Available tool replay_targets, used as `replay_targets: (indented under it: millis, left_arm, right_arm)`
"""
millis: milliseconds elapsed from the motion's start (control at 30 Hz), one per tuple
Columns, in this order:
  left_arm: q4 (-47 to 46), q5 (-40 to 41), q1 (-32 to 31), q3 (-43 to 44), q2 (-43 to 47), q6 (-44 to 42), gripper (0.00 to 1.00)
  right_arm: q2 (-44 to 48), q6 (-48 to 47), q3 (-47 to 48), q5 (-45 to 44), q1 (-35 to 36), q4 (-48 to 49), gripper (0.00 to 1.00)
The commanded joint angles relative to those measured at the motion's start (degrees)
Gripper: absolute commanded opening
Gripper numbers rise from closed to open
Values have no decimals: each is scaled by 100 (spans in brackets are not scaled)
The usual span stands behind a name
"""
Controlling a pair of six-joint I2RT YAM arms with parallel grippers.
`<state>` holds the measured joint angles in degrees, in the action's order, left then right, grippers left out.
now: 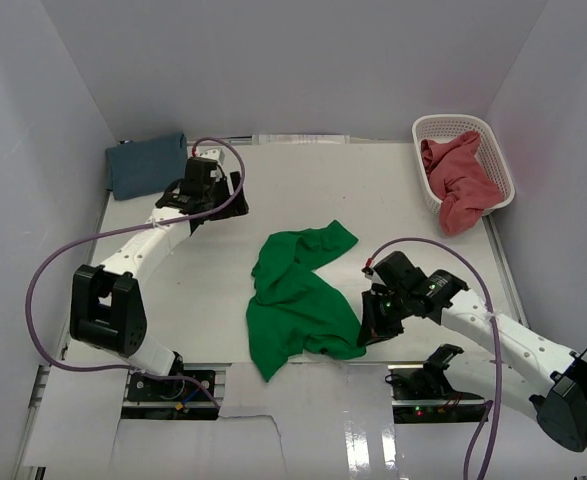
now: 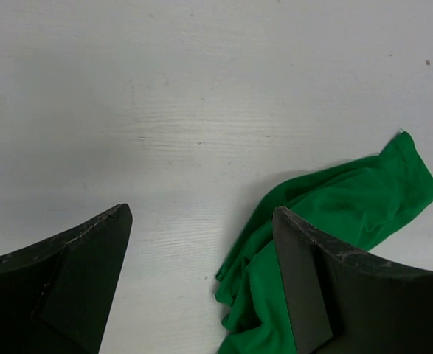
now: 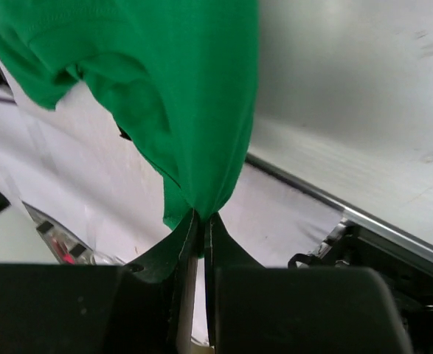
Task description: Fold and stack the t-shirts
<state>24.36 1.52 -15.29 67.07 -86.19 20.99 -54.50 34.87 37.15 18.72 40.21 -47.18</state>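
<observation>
A bright green t-shirt (image 1: 298, 295) lies crumpled in the middle of the table. My right gripper (image 1: 370, 335) is shut on its near right edge, and the cloth (image 3: 194, 110) hangs bunched from the pinched fingertips in the right wrist view. My left gripper (image 1: 235, 195) hovers open at the back left, away from the green t-shirt (image 2: 334, 221), with nothing between its fingers (image 2: 305, 273). A slate blue t-shirt (image 1: 145, 165) lies folded in the back left corner. A pinkish red t-shirt (image 1: 460, 180) is heaped in the basket.
The white lattice basket (image 1: 493, 150) stands at the back right against the wall. White walls close in the table on three sides. The green shirt's near corner reaches just past the table's near edge (image 1: 303, 365).
</observation>
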Motion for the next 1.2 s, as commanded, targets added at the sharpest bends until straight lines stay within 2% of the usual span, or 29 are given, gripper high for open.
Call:
replay_targets:
  millis: [0,167,333,433,533,567,667,700,800,967,1067,1167]
  left_arm:
    - [228,-88,-211,272,-125,10,87]
    - [-335,-1495,-422,490,-354,-104,87]
    - [-195,-2874,-765,1447,-1162,-815,91]
    - [-274,-3489,-853,1730,-1478,-1123,92]
    - [-204,-3798,-975,2405,-1856,-1334,93]
    - [-3,-3895,-1046,2912,-2197,-1396,92]
    - [742,-3678,-1476,3863,-3048,-1861,92]
    - [981,-3615,-1694,4519,-3279,-1975,92]
    - [1519,-3571,-1872,5227,-3878,-2240,92]
    - [1598,-3729,-2171,5325,-4247,-2371,90]
    - [1694,-3168,-2505,5308,-4520,-2556,90]
    - [1704,-2991,-2619,5255,-4722,-2513,90]
  right_arm:
    - [-60,125,-75,536,495,-257,8]
    - [-114,336,-269,290,690,-3,8]
    - [-272,371,-471,352,699,446,8]
    - [-289,380,-480,238,690,464,8]
    - [-254,406,-550,220,690,569,8]
    - [-254,432,-577,246,690,604,8]
    - [-272,424,-603,264,690,666,8]
    - [-280,398,-586,246,690,657,8]
    - [-298,301,-454,141,690,526,8]
    - [-351,257,-357,158,690,517,8]
    - [-368,231,-322,149,690,508,8]
    - [-351,222,-304,158,690,499,8]
